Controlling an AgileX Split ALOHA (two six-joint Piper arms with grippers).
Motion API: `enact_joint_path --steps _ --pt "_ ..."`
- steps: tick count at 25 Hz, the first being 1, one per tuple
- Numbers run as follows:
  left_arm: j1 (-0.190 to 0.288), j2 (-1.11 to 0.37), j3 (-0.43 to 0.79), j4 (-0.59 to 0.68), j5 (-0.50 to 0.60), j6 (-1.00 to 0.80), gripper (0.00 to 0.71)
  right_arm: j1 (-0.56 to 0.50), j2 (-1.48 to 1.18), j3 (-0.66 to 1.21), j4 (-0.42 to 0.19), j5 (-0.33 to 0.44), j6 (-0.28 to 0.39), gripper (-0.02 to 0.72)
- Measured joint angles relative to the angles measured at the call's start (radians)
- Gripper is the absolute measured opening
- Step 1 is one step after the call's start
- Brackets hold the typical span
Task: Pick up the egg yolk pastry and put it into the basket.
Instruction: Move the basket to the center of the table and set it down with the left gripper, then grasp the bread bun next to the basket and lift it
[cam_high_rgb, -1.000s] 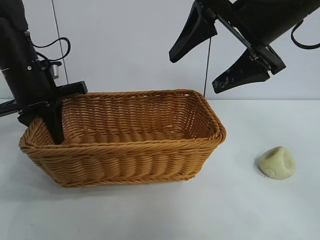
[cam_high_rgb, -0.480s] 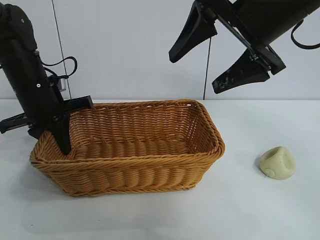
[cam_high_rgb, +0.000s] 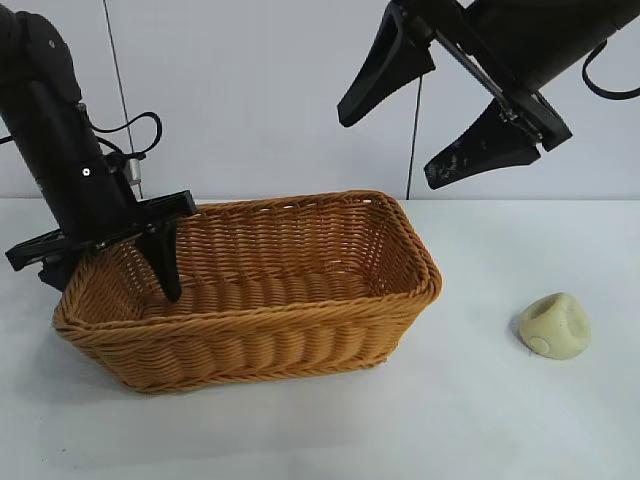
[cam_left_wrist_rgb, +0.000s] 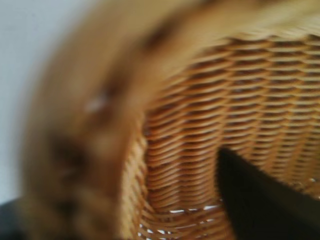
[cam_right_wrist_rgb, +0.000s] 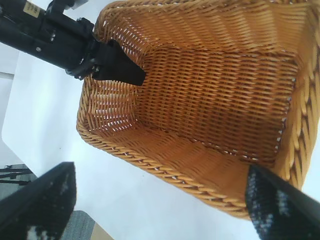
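**Pastry on the surface, basket end straddled by the left gripper**

The egg yolk pastry (cam_high_rgb: 554, 327) lies on the white surface (cam_high_rgb: 480, 420), well apart from the basket (cam_high_rgb: 250, 330) and held by nothing. The left gripper (cam_high_rgb: 108, 270) straddles the basket's left end wall with its jaws spread, one finger inside and one outside the rim. The right gripper (cam_high_rgb: 430, 110) hangs high above the basket's right end, jaws wide apart and empty.

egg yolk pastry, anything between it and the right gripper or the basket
Nothing visible. The egg yolk pastry lies alone on the bare table, right of the basket. The open right gripper hangs above, with only air beneath. The left gripper straddles the basket's far end.
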Motion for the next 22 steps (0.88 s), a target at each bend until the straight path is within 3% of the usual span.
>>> enact_joint_path --steps 10,16,22 --pt "0.0 -0.12 -0.111 0.036 0.142 0.0 0.695 0.0 0.0 0.0 0.0 0.002 0.001 0.631" --pt "0.0 -0.207 -0.223 0.125 0.183 -0.005 0.695 0.0 0.0 0.0 0.0 0.002 0.001 0.631" --pt "0.011 -0.207 -0.239 0.294 0.191 -0.061 0.695 0.0 0.0 0.0 0.0 0.002 0.003 0.631"
